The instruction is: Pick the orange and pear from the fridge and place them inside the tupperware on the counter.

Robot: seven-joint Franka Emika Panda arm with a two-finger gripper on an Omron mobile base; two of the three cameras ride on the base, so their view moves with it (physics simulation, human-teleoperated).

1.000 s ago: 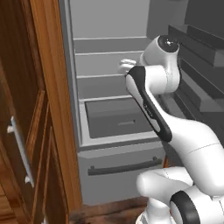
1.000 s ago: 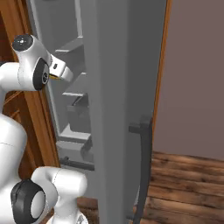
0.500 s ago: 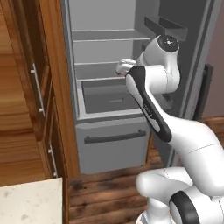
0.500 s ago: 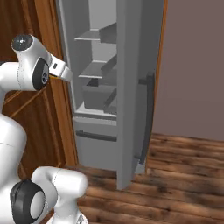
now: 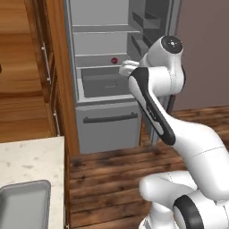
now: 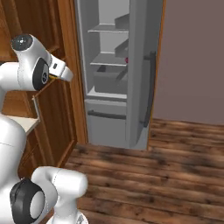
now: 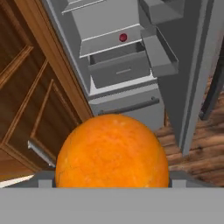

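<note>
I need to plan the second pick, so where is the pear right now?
The pear sits in the open fridge, on the shelf just above the grey drawer, toward the shelf's right end in the left base view; the hand view shows it there too.

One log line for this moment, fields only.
gripper: shut on orange | pear: on fridge shelf | tupperware: on counter

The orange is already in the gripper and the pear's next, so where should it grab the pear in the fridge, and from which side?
Across the pear's round middle, coming straight in from the fridge's open front. It sits alone on the shelf above the drawer.
</note>
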